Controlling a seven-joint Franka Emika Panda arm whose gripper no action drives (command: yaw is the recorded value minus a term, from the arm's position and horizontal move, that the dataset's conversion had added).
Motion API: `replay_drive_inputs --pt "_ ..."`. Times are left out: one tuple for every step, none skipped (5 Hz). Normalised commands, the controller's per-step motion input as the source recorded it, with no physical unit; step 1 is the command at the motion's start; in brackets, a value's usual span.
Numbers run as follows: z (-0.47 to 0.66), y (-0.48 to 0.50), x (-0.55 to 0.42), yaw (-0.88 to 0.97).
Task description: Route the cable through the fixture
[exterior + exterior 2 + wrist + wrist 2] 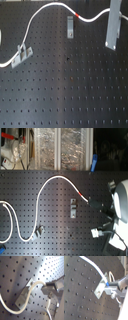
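Observation:
The cable (37, 17) is a long white cord that starts at the first exterior view's left edge, arcs up and runs right. Its red band (77, 14) sits just past a grey clip (70, 26). My gripper (110, 14) is shut on the cable partway along at the first exterior view's upper right. In the second exterior view the gripper (93, 203) holds the cable (50, 180) just right of that clip (74, 208). Both wrist views show the cable (31, 289) crossing over the clip (25, 296), also seen in the second wrist view (99, 289). Whether they touch is unclear.
A second grey clip (21, 55) stands at the first exterior view's left with the cable passing by it, and appears again in the second exterior view (39, 231). Everything rests on a black perforated board (70, 90). Shelves with clutter (45, 148) lie behind the board.

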Motion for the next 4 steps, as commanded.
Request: replay_drive_inputs --pt "0.0 0.4 0.163 0.03" --pt "0.0 0.356 0.162 0.07" --pt "0.0 0.018 0.009 0.0" --pt "-0.14 0.428 0.213 0.01"
